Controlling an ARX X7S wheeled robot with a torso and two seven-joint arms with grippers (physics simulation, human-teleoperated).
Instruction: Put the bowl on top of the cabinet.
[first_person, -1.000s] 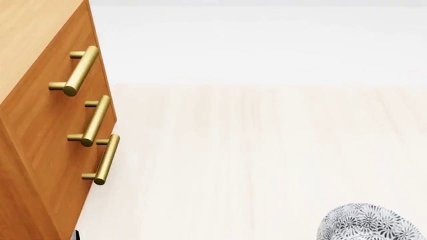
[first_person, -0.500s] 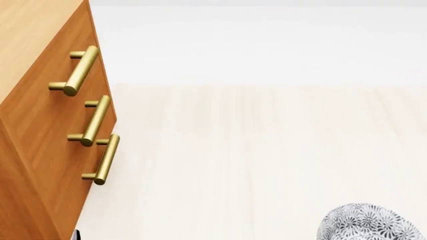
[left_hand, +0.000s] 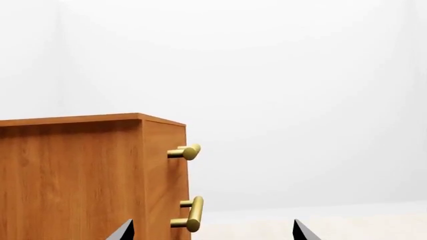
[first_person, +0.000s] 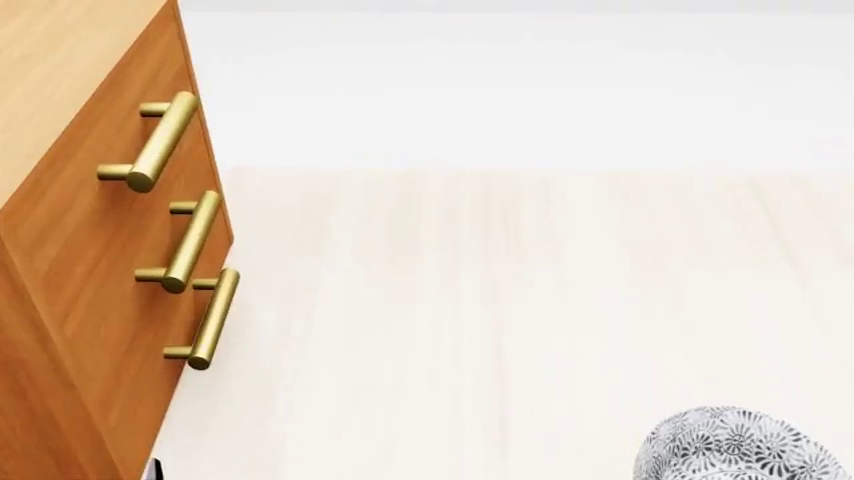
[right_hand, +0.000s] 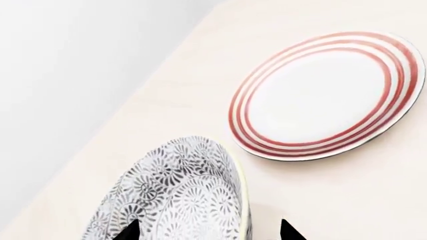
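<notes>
Barely begun: bowl (first_person: 738, 445) down on the desk (first_person: 534, 300) at near right, well apart from the cabinet (first_person: 80, 250) at left, right claw (right_hand: 207, 231) spread over its rim, left claw (left_hand: 210, 232) released, lift and placing left.

We counted one cabinet (first_person: 80, 260) with three handles (first_person: 151, 142), one bowl (right_hand: 177, 195), apparently one plate (right_hand: 327, 95).

A red-ringed white plate (right_hand: 325, 96) lies on the pale table (first_person: 534, 300).
</notes>
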